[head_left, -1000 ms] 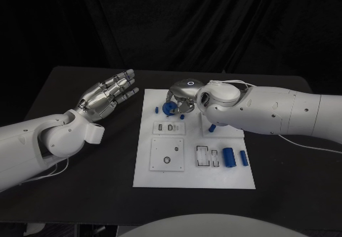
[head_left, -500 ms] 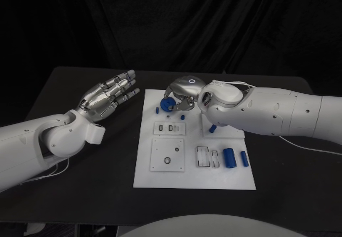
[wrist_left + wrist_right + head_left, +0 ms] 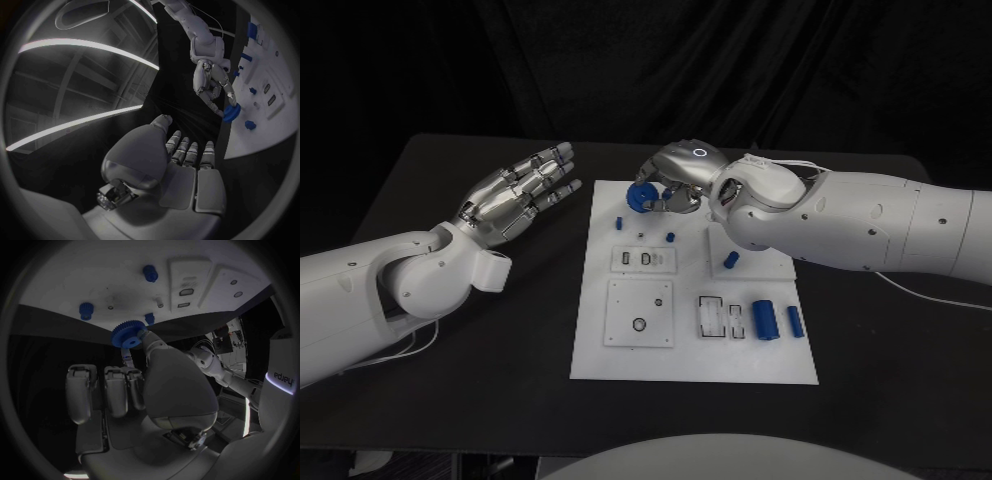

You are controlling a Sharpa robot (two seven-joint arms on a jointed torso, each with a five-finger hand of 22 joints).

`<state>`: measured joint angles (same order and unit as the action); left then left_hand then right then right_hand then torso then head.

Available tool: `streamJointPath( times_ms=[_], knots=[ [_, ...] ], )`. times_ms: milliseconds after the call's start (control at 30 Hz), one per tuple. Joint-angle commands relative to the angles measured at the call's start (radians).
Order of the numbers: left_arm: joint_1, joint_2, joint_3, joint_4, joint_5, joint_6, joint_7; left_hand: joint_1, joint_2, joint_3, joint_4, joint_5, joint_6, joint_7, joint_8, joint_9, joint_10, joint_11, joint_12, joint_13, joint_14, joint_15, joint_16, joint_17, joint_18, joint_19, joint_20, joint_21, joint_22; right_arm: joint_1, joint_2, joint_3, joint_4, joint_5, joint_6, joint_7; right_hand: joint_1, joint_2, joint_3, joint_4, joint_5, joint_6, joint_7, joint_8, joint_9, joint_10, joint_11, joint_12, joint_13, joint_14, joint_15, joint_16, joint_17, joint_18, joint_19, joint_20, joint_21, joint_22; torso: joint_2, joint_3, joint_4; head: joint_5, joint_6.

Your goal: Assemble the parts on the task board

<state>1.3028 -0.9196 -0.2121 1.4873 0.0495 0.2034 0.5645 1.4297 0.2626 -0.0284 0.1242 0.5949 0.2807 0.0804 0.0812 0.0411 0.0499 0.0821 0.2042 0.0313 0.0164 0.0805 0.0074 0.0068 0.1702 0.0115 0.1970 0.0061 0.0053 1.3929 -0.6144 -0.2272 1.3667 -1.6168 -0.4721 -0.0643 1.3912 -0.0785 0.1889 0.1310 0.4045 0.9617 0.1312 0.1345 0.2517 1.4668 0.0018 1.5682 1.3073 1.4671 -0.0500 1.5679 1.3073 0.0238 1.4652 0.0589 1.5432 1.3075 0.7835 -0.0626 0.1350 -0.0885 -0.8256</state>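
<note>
Board [image 3: 689,360]: white plate, centre of black surface [image 3: 473,400], long side running near to far.

Gear [image 3: 642,196]: blue, toothed, pinched in right hand [image 3: 678,180], raised over far left corner of board; teeth plain in right wrist view [image 3: 128,334].

Right hand: holding gear at fingertips, remaining fingers hanging loose beside it; arm entering from right, crossing far right part of board.

Left hand [image 3: 516,195]: wide, fingers apart and stretched out, holding nothing; poised above surface left of board, well apart from it. Palm and fingers likewise spread in left wrist view [image 3: 181,165].

Cylinder [image 3: 763,318]: blue, large, lying at near right of board. Slimmer blue pin [image 3: 795,321] just to its right.

Peg [image 3: 731,260]: blue, standing tilted on right block, beside right arm.

Small blue pegs [image 3: 669,237]: two, on far part of board, below gear.

Square block [image 3: 639,312]: white, near left of board, two holes in it. Slotted block [image 3: 643,260]: just beyond it.
</note>
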Motion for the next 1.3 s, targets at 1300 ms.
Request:
streamJointPath(
  times_ms=[1300],
  knots=[
    [-0.006,0.007,0.001,-0.006,0.004,0.021,0.003,-0.006,0.003,0.006,0.002,-0.006,-0.004,-0.001,0.004,0.000,-0.002,0.008,0.000,0.000,-0.001,0.010,0.004,0.001,0.010,0.000,0.006,0.001,0.001,-0.012,-0.034,-0.003,-0.011,-0.005,0.162,-0.045,-0.024,-0.007,0.004,0.024,-0.037,-0.014,-0.030,-0.045,0.060,0.104,0.013,0.003,0.263,0.104,0.008,0.003,0.263,-0.007,0.065,0.012,-0.029,0.241,-0.001,-0.0012,0.0008,-0.005,-0.010]
  ],
)
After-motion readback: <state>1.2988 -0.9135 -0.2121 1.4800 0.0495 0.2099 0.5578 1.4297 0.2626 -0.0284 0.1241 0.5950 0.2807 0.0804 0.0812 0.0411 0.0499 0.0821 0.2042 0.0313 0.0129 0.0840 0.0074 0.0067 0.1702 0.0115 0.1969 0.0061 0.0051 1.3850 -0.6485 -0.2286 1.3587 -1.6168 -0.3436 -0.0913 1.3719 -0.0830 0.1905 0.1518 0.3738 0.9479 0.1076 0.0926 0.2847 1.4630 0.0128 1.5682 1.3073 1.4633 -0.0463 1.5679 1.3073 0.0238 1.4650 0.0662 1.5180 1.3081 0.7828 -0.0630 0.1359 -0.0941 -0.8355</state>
